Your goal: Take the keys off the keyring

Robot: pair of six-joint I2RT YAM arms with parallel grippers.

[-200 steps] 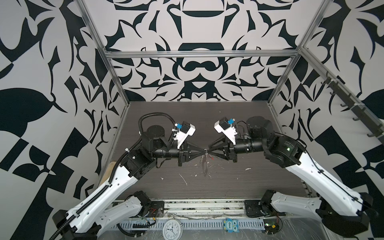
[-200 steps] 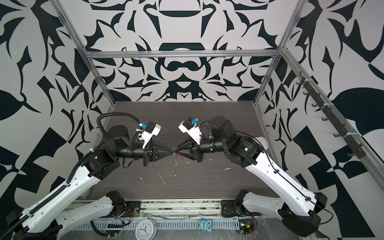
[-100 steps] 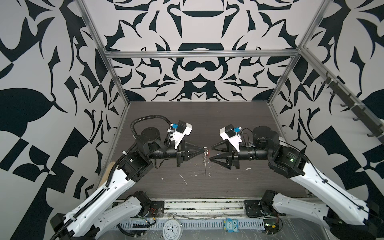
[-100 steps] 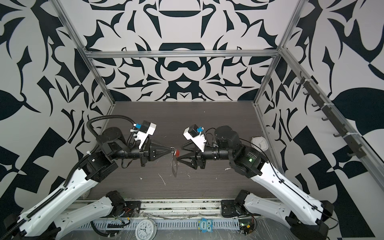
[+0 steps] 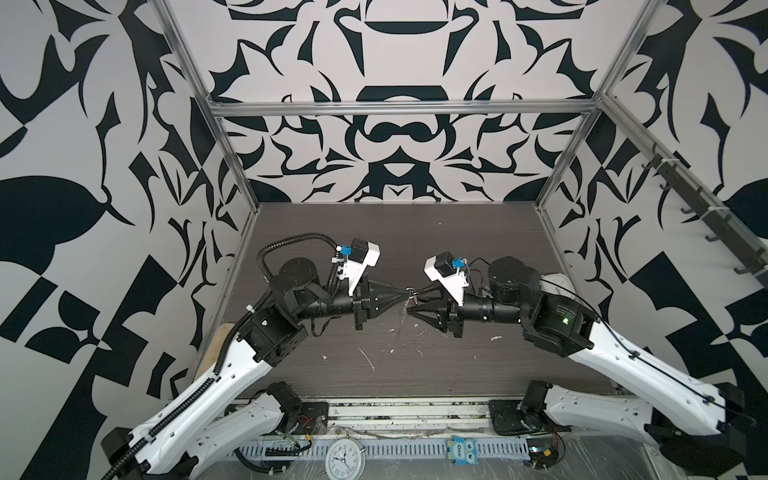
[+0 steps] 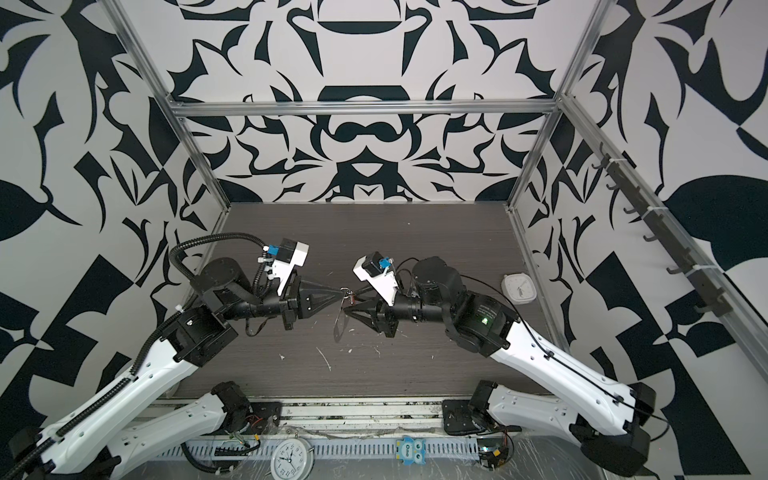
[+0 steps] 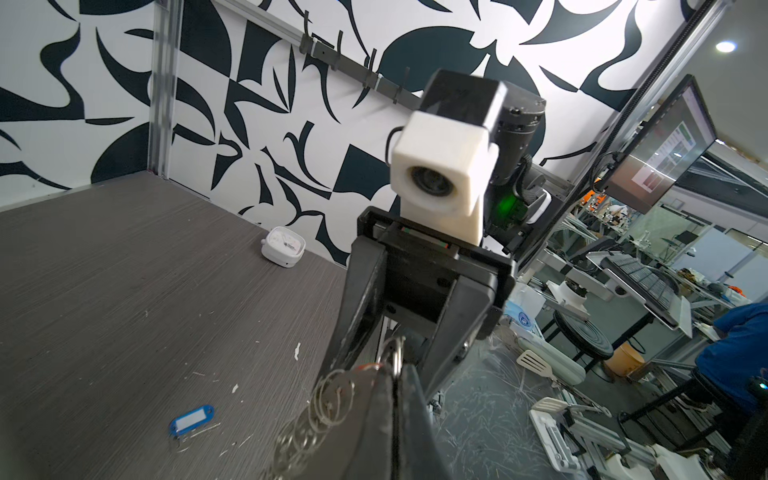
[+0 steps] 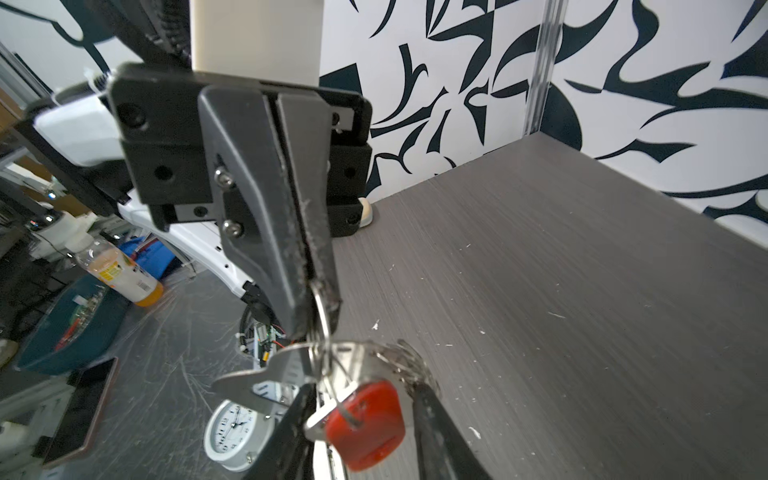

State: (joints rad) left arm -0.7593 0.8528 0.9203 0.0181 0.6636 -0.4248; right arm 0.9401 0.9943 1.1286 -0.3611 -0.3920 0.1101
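Above mid-table | my left pincer [image 8: 318, 307] clamped tight on keyring [image 7: 328, 399] | right pincer [image 5: 413, 300] part-open astride red key [image 8: 365, 419], not yet off | blue key [image 7: 192, 419] off, lying on table [image 7: 124, 270] | roughly half done

I see white shell links [image 5: 232, 370] and black joint housings [image 5: 297, 274] on both arms. Ribbed black conduit [image 5: 299, 237] on the left arm only. White wrist camera blocks [image 5: 433, 272], blue connector [image 5: 456, 263] on each. Green LED [image 5: 564, 320] lit on right arm's joint. On the left gripper [image 8: 314, 318], fingers [image 8: 257, 216] are black wedges, two silver screws [image 8: 223, 178], whitish scuffs along inner edges.
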